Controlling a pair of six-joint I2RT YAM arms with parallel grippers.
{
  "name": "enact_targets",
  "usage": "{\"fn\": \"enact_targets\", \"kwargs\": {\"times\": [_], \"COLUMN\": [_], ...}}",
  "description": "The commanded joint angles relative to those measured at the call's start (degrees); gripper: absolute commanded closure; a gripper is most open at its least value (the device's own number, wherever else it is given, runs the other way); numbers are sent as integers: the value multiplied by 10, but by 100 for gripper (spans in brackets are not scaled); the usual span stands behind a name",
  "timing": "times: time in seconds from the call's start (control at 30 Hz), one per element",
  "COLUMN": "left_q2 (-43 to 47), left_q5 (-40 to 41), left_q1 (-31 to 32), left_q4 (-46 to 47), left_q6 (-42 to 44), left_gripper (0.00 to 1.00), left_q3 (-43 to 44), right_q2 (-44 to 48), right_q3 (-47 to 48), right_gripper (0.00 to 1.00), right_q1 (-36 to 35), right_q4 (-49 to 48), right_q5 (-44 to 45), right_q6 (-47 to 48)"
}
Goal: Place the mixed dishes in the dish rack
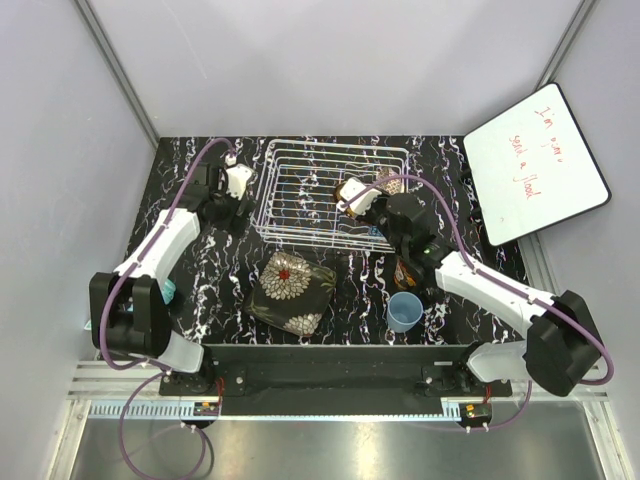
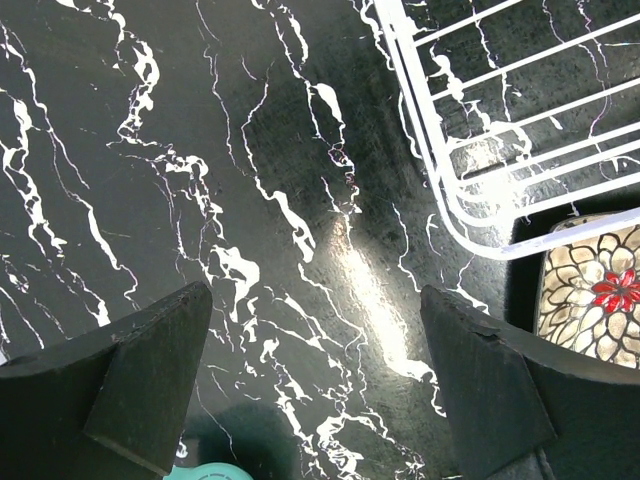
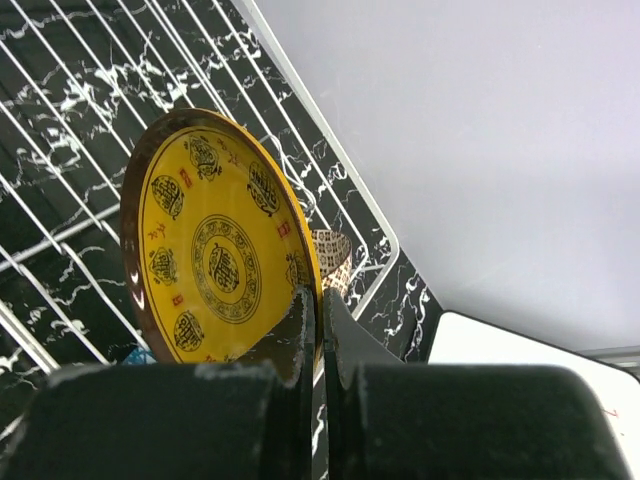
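R gripper (image 3: pixel 320 300) is shut on the yellow plate (image 3: pixel 215 250), held on edge over the dish rack (image 1: pixel 330 150), not set in yet. L gripper (image 2: pixel 315 300) is wide open w/ nothing in it. Dark plate (image 1: pixel 292 290) & blue cup (image 1: pixel 404 311) sit on the table (image 1: pixel 220 270), so lots left, I think.

The dish rack (image 1: pixel 330 146) is at centre frame, with the round plate (image 3: pixel 215 240) at its right end. The squarish plate (image 1: pixel 292 292) is below it and the cup (image 1: pixel 405 311) lower right.

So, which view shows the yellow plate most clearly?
The right wrist view: the yellow plate appears large, pattern clear, pinched at its rim by the right gripper. The top view shows only a sliver; the left wrist view shows none.
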State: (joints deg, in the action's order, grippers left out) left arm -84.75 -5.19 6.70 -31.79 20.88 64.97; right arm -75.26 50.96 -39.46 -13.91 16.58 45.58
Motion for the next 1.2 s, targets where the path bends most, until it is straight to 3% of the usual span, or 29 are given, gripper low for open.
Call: {"fn": "enact_targets", "kwargs": {"times": [0.0, 0.6, 1.0, 1.17], "left_q2": [-2, -14, -19, -16], "left_q5": [-14, -12, -12, -13], "left_q1": [-5, -9, -9, -9], "left_q4": [28, 40, 55, 59], "left_q6": [-9, -13, -22, -26], "left_gripper": [10, 10, 10, 10], "left_q3": [0, -1, -5, -8], "right_q2": [7, 9, 15, -1], "right_q3": [-3, -36, -39, -30], "right_gripper": [100, 100, 100, 100], "right_q1": [17, 26, 25, 24], "right_q4": [-51, -20, 135, 172], "right_q5": [-28, -57, -179, -181], "right_q6": [45, 26, -19, -42]}}
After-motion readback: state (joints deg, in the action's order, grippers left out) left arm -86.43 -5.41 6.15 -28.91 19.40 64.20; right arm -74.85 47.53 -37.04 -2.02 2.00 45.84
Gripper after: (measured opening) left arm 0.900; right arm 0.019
